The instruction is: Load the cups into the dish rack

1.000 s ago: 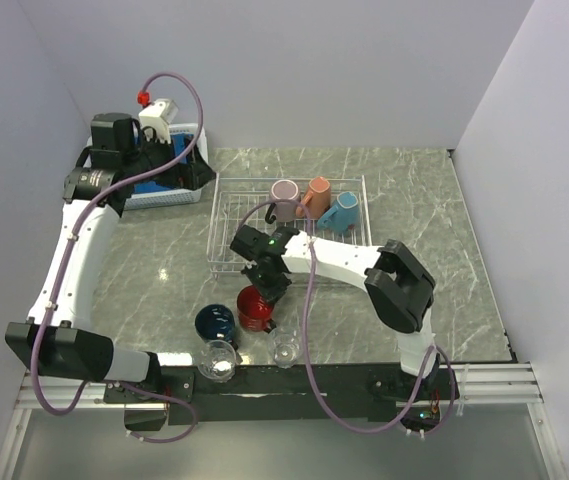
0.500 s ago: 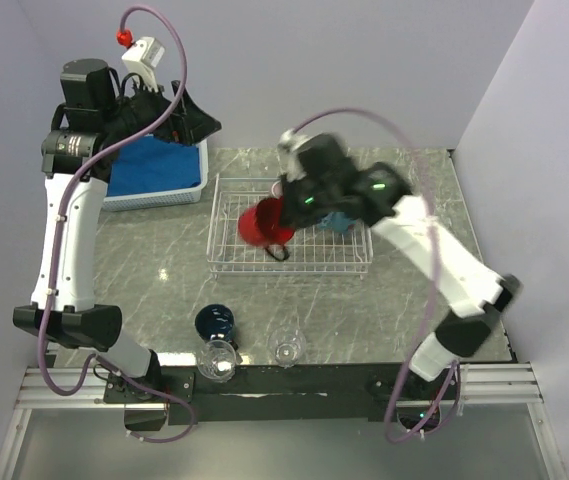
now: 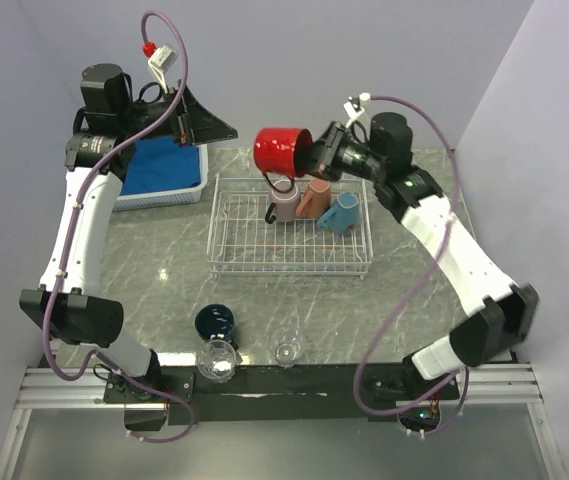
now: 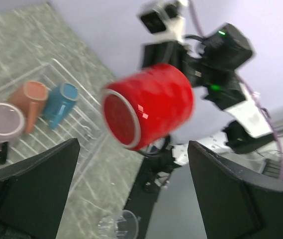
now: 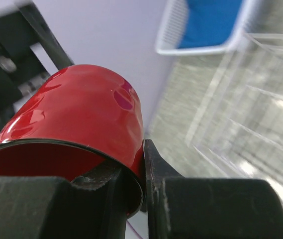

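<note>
My right gripper [image 3: 314, 160] is shut on the rim of the red mug [image 3: 282, 152], one finger inside and one outside [image 5: 142, 169]. It holds the mug [image 5: 76, 114] on its side, high above the far side of the white wire dish rack [image 3: 254, 245]. Mauve [image 3: 285, 200], salmon-orange [image 3: 313, 197] and light-blue [image 3: 341, 213] mugs lie in the rack's far row. The navy mug [image 3: 215, 322] and two clear glasses [image 3: 218, 360] [image 3: 286, 349] stand at the table's front edge. My left gripper [image 3: 209, 125] is open and empty, raised near the back wall. The left wrist view faces the red mug [image 4: 148, 109].
A white plastic basket with a blue cloth [image 3: 164, 170] stands at the back left, under my left arm. It also shows in the right wrist view [image 5: 206, 25]. Purple-grey walls close in the back and both sides.
My right gripper has taken the red mug from the front of the table, carried it over the rack and raised it toward the back. My left gripper has swung up and to the right.
</note>
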`<action>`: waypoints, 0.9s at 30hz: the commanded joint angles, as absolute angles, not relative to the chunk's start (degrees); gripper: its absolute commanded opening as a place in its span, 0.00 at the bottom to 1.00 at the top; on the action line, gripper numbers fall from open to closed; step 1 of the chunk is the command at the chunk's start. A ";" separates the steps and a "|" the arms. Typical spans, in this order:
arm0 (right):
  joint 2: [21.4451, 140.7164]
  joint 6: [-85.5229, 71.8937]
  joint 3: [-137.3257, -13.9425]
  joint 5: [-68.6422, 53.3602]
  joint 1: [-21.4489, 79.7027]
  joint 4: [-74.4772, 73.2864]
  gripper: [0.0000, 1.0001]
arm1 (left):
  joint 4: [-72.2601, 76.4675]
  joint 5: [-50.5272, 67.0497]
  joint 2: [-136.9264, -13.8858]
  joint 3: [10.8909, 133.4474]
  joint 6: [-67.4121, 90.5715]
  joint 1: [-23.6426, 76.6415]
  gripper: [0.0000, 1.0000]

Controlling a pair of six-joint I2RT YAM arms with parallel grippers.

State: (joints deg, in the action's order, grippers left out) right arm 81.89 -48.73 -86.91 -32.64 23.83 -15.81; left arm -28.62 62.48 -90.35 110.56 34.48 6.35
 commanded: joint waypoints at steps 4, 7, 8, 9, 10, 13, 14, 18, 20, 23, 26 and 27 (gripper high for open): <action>91.66 -68.44 -92.72 -41.13 22.06 18.18 0.00 | -17.76 70.22 -87.72 106.70 45.44 7.99 0.96; 95.53 -70.48 -96.93 -41.22 21.97 19.96 0.00 | -18.28 69.70 -86.66 104.68 44.65 8.61 0.96; 96.32 -70.84 -97.90 -41.31 22.15 19.95 0.00 | -18.37 69.52 -86.40 104.16 44.39 8.79 0.96; 97.63 -71.10 -99.30 -41.57 22.24 20.39 0.00 | -18.98 69.00 -86.40 103.63 44.12 8.96 0.96; 98.17 -71.71 -99.93 -41.57 22.24 20.56 0.00 | -19.42 68.82 -86.48 103.62 43.34 9.40 0.96; 99.22 -71.90 -101.68 -41.75 22.24 20.57 0.00 | -22.23 66.80 -86.92 103.80 40.78 10.28 0.96; 99.75 -71.55 -102.82 -41.84 22.32 19.35 0.00 | -22.06 66.36 -87.01 103.28 40.69 10.54 0.96; 100.28 -72.68 -101.43 -41.84 23.11 21.09 0.00 | -19.87 63.46 -88.24 103.27 42.18 12.56 0.96; 100.72 -72.60 -101.08 -41.84 23.99 21.01 0.00 | -17.59 61.44 -89.38 104.14 43.59 13.36 0.96; 101.42 -72.51 -100.73 -41.92 24.87 21.09 0.00 | -16.26 59.25 -91.93 107.82 45.44 15.02 0.96; 101.95 -73.12 -100.55 -42.01 25.14 21.88 0.00 | -15.12 57.23 -93.69 111.43 46.93 17.31 0.96; 102.04 -73.30 -100.55 -41.92 25.22 21.97 0.00 | -15.55 56.52 -94.13 112.23 46.50 18.36 0.96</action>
State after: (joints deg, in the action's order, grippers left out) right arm 102.06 -71.33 -98.48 -40.69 24.47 14.46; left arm -19.16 60.55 -92.77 106.87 44.91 15.70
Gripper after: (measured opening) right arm 0.198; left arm 0.966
